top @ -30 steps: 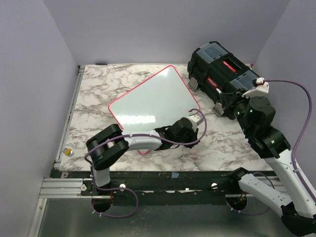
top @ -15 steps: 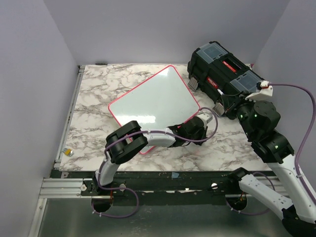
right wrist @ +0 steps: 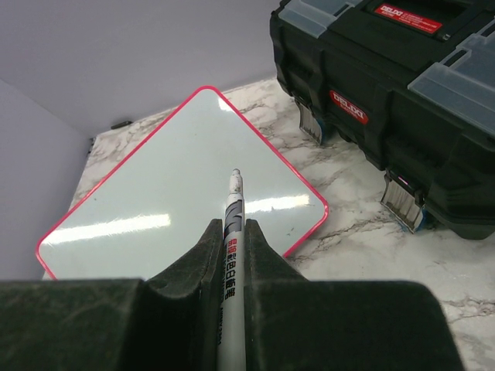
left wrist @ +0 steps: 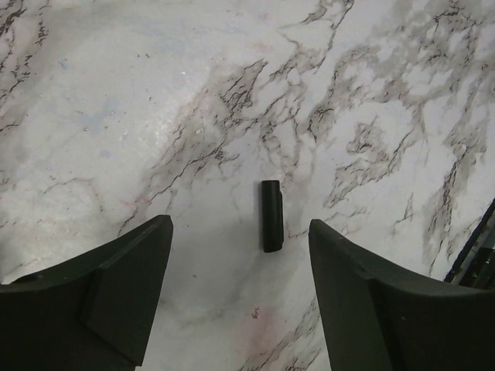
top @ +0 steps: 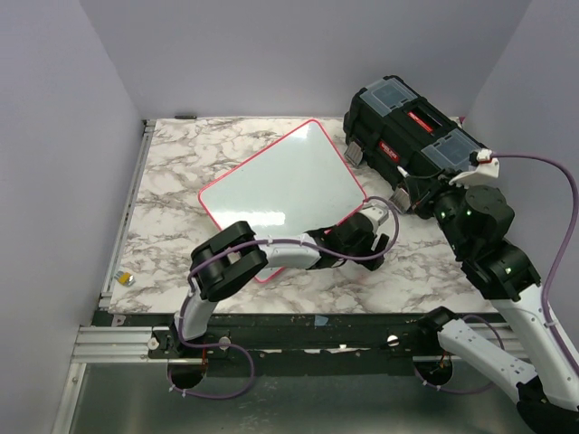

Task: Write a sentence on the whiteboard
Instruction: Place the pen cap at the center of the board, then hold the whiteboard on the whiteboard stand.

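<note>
The whiteboard [top: 280, 185] lies tilted on the marble table, white with a red-pink rim. No sentence shows on the whiteboard [right wrist: 193, 193]; its surface is blank. My right gripper [right wrist: 232, 228] is shut on a white marker [right wrist: 234, 197] whose bare tip points at the board from above its right corner. In the top view the right gripper [top: 405, 193] hangs beside the toolbox. My left gripper [left wrist: 238, 232] is open just over the marble, and a short black cap [left wrist: 271, 216] lies on the table between and ahead of its fingers. In the top view the left gripper [top: 375, 219] sits off the board's right corner.
A black toolbox [top: 412, 127] with red labels stands at the back right, close to the board's right edge, and fills the upper right of the right wrist view as the toolbox [right wrist: 387, 93]. A small yellow object [top: 127, 278] lies at the table's left edge.
My left gripper has slid right, off the board's near corner, and its jaws have opened over the black cap. The right arm shifted slightly right, still gripping the marker.
</note>
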Controlling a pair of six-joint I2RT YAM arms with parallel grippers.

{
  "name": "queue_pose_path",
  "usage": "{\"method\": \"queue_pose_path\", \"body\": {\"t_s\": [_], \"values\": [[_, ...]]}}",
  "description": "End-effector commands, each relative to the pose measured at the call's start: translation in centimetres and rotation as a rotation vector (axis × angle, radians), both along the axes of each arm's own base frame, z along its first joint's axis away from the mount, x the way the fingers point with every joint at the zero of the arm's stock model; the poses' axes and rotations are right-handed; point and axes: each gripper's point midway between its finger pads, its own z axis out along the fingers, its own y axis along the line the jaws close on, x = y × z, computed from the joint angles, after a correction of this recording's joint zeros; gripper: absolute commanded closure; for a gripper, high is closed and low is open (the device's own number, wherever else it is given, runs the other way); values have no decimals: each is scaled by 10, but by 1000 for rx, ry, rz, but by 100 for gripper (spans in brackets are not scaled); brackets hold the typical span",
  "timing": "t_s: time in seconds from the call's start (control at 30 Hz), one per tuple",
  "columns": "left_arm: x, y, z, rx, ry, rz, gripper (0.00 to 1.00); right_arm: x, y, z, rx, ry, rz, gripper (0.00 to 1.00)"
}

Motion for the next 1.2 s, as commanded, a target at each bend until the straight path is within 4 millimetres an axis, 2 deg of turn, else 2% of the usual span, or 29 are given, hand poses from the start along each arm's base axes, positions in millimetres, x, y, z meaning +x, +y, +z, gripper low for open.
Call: {"method": "queue_pose_path", "body": {"t_s": [0.0, 0.17, 0.33, 0.47, 0.63, 0.7, 0.8, 0.9, 1.03, 1.17], "values": [[3, 13, 41, -13, -82, 18, 26, -11, 0, 13, 23, -10, 24, 99], [1, 40, 81, 18, -129, 39, 26, -14, 2, 23, 46, -14, 39, 99], [-2, 75, 114, 44, -151, 54, 26, -14, 11, 28, 71, -11, 75, 99], [-1, 113, 141, 35, -174, 60, 25, -14, 18, 31, 105, -5, 100, 99], [4, 171, 167, -38, -161, 65, 23, -14, 22, 35, 136, 15, 109, 99], [11, 198, 177, -58, -152, 100, 22, -15, 24, 38, 149, 17, 122, 99], [21, 239, 196, -85, -173, 175, 14, -18, 29, 40, 173, 22, 144, 99], [26, 269, 215, -116, -217, 226, 4, -21, 35, 37, 188, 54, 171, 99], [38, 299, 228, -118, -254, 284, 3, -26, 47, 31, 197, 107, 236, 99], [59, 317, 242, -119, -258, 322, 3, -31, 58, 25, 186, 135, 305, 99]]}}
